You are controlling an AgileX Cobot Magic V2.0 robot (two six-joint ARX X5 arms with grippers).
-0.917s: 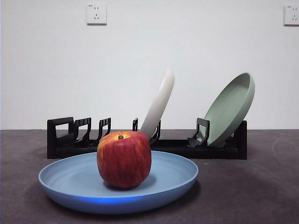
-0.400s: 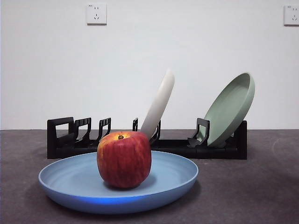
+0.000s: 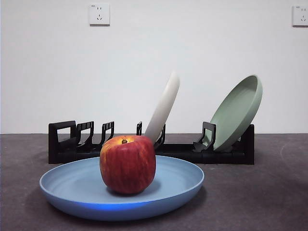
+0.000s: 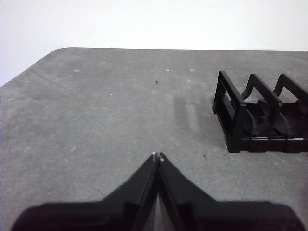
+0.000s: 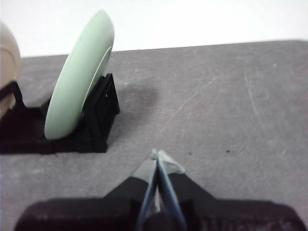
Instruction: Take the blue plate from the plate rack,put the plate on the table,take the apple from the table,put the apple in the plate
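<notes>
**One apple on one blue plate, with the rack behind holding two more plates**

Front view. A single red apple (image 3: 127,164) with yellow-orange streaks and a short brown stem stands upright inside the blue plate (image 3: 183,180), a little to the right of the plate's middle. The blue plate lies flat on the dark grey table (image 3: 269,192). Taking the plate rack (image 3: 62,144) as landmark: the blue plate lies in front of it and apart from it, toward the rack's handle end. The rack holds two plates, both leaning to the right: one cream-white plate (image 3: 163,108) near the rack's middle and one sage-green plate (image 3: 236,113) at the end opposite the squared loop handle. Three plates are seen in all. Two wall sockets, one (image 3: 99,14) above the handle end and one (image 3: 300,15) past the other end, sit on the white wall behind the rack.

Wrist views. The left gripper (image 4: 157,156) hangs over bare table beside the rack's handle end, its two jaws together with nothing between them. The right gripper (image 5: 159,155) hangs over bare table beside the sage-green plate's end of the rack, its two jaws likewise pressed together and holding nothing. Neither gripper appears in the front view.
</notes>
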